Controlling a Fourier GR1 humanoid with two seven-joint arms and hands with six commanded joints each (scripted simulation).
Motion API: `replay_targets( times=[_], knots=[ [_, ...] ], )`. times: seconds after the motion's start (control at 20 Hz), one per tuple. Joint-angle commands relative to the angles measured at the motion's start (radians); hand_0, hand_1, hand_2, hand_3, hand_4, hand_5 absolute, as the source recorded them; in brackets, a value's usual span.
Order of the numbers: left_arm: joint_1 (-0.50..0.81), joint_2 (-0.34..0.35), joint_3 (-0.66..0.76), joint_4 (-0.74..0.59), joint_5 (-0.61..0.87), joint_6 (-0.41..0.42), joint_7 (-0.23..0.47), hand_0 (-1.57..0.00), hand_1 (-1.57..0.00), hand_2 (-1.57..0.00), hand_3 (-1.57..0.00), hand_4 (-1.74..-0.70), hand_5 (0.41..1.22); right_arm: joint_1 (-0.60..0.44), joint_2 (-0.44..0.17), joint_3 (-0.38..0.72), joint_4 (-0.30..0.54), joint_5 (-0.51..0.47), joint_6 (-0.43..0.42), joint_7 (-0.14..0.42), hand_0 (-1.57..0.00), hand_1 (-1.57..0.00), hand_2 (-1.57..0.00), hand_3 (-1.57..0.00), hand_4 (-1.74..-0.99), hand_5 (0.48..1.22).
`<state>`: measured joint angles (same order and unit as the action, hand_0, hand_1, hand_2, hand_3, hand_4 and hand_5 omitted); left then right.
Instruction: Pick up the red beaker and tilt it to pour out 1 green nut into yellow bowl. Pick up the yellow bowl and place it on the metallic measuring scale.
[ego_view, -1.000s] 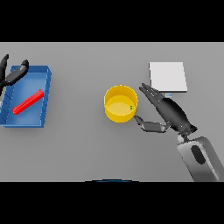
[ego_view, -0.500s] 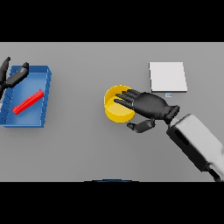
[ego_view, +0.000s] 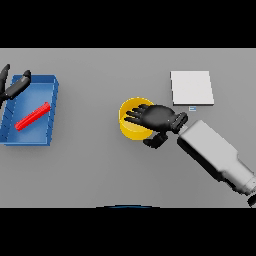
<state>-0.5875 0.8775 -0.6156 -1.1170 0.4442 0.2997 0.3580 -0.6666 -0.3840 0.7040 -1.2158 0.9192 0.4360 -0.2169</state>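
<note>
The yellow bowl (ego_view: 129, 120) stands at mid-table. My right hand (ego_view: 159, 117) lies palm down over its right half, fingers straight and reaching across the opening, thumb outside the near rim; the hand is open. What is inside the bowl is hidden. The red beaker (ego_view: 32, 116) lies on its side in the blue tray (ego_view: 50, 112) at the left. My left hand (ego_view: 14, 87) hovers at the tray's far left corner, fingers spread and holding nothing. The scale (ego_view: 191, 87), a flat white square, sits to the bowl's upper right.
The right forearm (ego_view: 215, 155) slants in from the lower right, passing near the scale's front edge. Bare grey table lies between the tray and the bowl.
My right hand has swung left from beside the bowl to lie over it, turning palm down, with the forearm following. The left hand and beaker have stayed put.
</note>
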Motion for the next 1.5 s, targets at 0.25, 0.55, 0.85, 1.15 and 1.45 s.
replay_targets(
  times=[0.25,0.55,0.85,1.15,1.45],
  knots=[
    [0.012,0.006,0.004,-0.021,0.008,0.007,-0.005,0.00,0.00,0.00,0.00,-0.72,0.688,-0.038,0.030,0.025,0.061,0.002,0.050,-0.001,0.00,0.00,0.00,0.00,-1.297,0.753],
    [0.013,0.006,0.005,-0.011,0.008,-0.002,-0.017,0.00,0.00,0.00,0.00,-0.72,0.692,-0.031,0.035,0.016,0.070,-0.007,0.075,0.014,-0.54,-0.47,-0.31,-0.26,-1.420,0.943],
    [0.009,0.016,0.012,-0.018,0.013,-0.003,-0.014,0.00,0.00,0.00,0.00,-0.73,0.699,-0.039,0.038,0.019,0.080,-0.010,0.057,-0.009,-1.30,-1.28,-1.16,-0.94,-1.640,1.148],
    [0.012,0.019,0.006,-0.024,0.011,-0.015,-0.017,0.00,0.00,0.00,0.00,-0.72,0.695,-0.028,0.026,0.013,0.073,-0.009,0.012,-0.022,-1.50,-1.50,-1.31,-1.25,-1.714,1.202],
    [0.018,0.020,0.005,-0.024,0.012,-0.009,-0.005,0.00,0.00,0.00,0.00,-0.72,0.694,-0.036,-0.008,-0.046,-0.002,-0.063,0.084,0.012,-1.55,-1.55,-1.34,-1.32,-1.734,1.216]
  ],
)
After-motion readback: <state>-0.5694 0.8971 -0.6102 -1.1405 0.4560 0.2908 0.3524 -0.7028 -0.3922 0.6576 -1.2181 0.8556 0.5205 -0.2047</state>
